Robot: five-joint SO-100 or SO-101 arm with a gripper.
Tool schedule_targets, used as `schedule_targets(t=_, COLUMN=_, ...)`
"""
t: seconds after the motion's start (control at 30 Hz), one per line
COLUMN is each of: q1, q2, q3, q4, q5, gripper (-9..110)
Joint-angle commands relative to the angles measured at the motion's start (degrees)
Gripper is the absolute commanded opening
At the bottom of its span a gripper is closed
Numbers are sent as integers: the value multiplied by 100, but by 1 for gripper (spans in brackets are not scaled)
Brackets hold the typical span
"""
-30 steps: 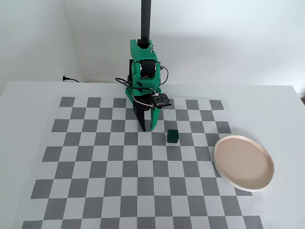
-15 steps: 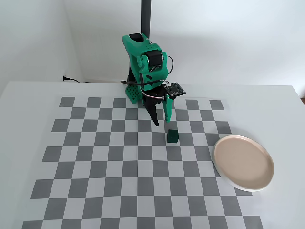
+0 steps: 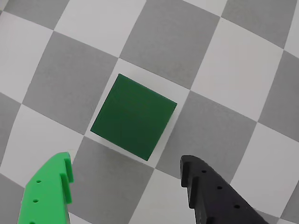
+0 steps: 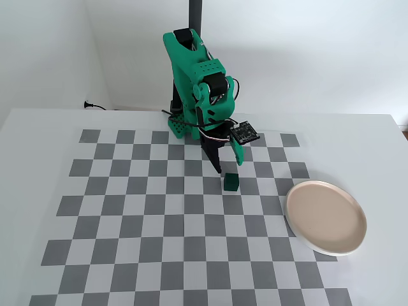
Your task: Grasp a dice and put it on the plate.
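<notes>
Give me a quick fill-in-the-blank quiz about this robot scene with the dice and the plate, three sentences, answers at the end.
1. In the wrist view, the gripper has one green finger and one ____ finger.
2. The dice rests on the checkered mat, so the plate holds ____ dice.
3. In the fixed view, the plate lies to the ____ of the dice.

Missing words: black; no; right

Your arm (image 4: 201, 83) has swung rightward in the fixed view, so the gripper (image 4: 228, 167), jaws apart, now hangs just above the dice (image 4: 230, 182) instead of left of it.
</notes>
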Motion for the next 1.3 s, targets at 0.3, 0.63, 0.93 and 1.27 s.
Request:
schedule_targets(t=0.3, q1=-53, q2=-1626, q3=-598, q4=-1292, q5=281, gripper=20)
schedule_targets(t=0.63, q1=-44, q2=-2487, q3=-598, q4=-1960, q5=299, gripper=20)
schedule_targets(t=0.93, q1=-97, q2=-3094, q3=-598, q4=-2320, q5=316, gripper=19)
schedule_targets(t=1.27, q1=-237, q2=-3287, q3=-598, q4=-2408, q5=334, gripper=10)
